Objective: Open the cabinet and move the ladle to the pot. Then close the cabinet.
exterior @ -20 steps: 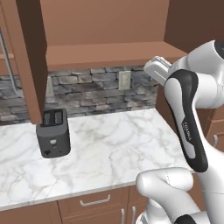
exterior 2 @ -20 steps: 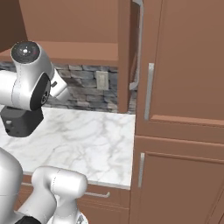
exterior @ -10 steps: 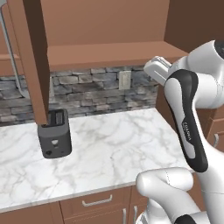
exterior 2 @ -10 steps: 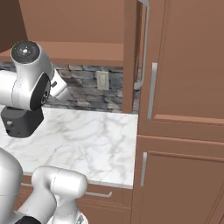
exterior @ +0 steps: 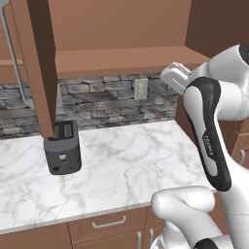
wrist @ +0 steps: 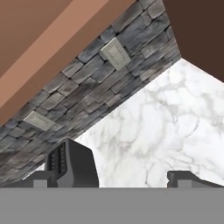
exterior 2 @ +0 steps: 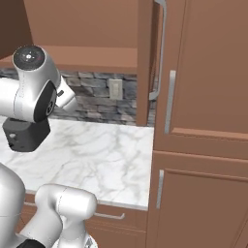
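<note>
The cabinet (exterior: 121,29) hangs above the marble desk (exterior: 126,165), and both of its doors stand swung out, the left door (exterior: 36,68) edge-on over a dark toaster (exterior: 62,148) and the right door (exterior 2: 145,63) edge-on beside the tall cupboard (exterior 2: 203,72). From these angles only the cabinet's back wall and the top of its bottom shelf can be seen, so I cannot tell where the ladle lies, and no pot is visible on this stretch of desk. The gripper (wrist: 113,177) has its fingers (wrist: 186,178) released wide with nothing between them, aimed down at the stone backsplash (exterior: 107,99) and the toaster. The opening step looks done; fetching the ladle is in hand. The next move likely calls for lifting the hand to shelf height and finding the ladle's handle.
</note>
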